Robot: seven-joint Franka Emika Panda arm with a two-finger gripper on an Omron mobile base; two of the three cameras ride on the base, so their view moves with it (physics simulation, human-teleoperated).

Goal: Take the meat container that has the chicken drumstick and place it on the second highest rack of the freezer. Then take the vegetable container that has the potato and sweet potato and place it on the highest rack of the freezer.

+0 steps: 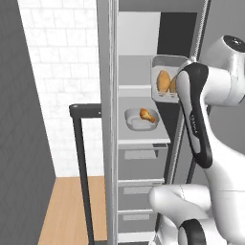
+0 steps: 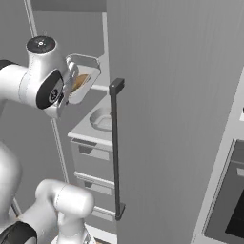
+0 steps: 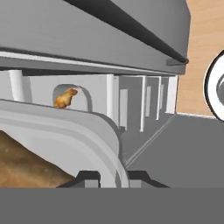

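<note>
White vegetable container hung tilted, rim pinched in gripper; drumstick container shelved at 7 o'clock; next, level onto top rack.

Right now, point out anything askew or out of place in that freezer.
The vegetable container, pinched at its rim by the gripper, is tipped steeply on its side beside the upper shelf, the potato and sweet potato leaning against its wall. The meat container with the chicken drumstick sits flat.

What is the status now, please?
End effector shut on vegetable container, tilted at freezer top shelf. Drumstick container on the shelf below. Nothing blocking.
</note>
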